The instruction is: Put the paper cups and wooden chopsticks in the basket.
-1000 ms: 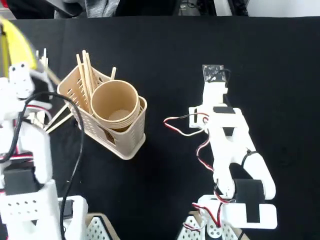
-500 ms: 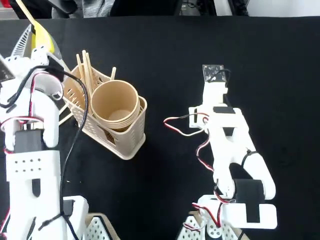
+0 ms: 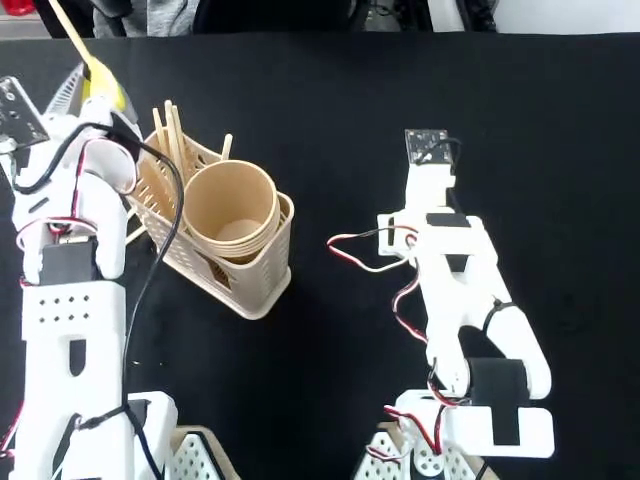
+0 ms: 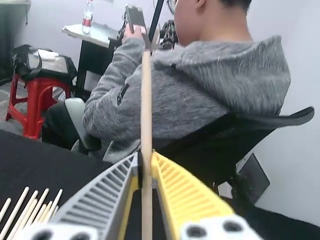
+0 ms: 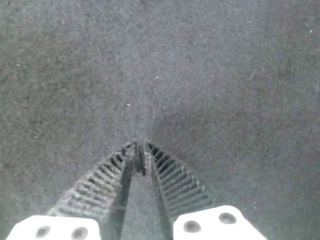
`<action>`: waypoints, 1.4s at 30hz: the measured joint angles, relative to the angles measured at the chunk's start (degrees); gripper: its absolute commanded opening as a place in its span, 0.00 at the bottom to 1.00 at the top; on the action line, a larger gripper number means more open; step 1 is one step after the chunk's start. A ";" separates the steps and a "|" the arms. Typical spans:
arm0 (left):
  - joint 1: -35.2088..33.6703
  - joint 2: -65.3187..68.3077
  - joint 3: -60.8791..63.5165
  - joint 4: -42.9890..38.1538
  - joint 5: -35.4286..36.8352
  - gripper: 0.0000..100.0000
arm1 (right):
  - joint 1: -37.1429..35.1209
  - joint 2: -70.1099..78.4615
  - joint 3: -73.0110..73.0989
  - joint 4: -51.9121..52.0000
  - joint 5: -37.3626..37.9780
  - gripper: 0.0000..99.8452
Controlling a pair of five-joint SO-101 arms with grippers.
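Left gripper (image 3: pixel 86 72) is up at the far corner, pinching one wooden chopstick (image 3: pixel 68 28) that pokes out past its tips. Basket (image 3: pixel 250 285) sits just beside it, toward the right arm (image 3: pixel 455 270), with paper cups (image 3: pixel 230 205) and chopsticks (image 3: pixel 172 140) inside.

LIGHTING CONDITIONS

Even, soft light covers the matte black worktop (image 3: pixel 560 120). Just ahead of the right end effector (image 5: pixel 138 150), a diffuse dark shadow lies on it. Beyond the left end effector (image 4: pixel 145 167), the room is brightly lit.

The chopstick (image 4: pixel 146 100) is smooth bare wood, the basket (image 3: pixel 250 275) slotted matt plastic, the tablecloth (image 5: pixel 200 75) grainy matt black.
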 measured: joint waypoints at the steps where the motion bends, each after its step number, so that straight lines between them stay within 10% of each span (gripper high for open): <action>1: 0.00 0.00 0.70 0.00 0.00 0.17 | 0.00 0.00 0.00 0.00 0.00 0.01; 13: -2.90 0.70 -13.45 30.42 -1.93 0.17 | 0.00 0.00 0.00 0.00 0.00 0.01; 19: -17.93 8.62 -21.36 40.26 -2.46 0.14 | 0.00 0.00 0.00 0.00 0.00 0.01; 42: -27.96 95.38 -92.40 63.82 -7.30 0.14 | 0.00 0.00 0.00 0.00 0.00 0.01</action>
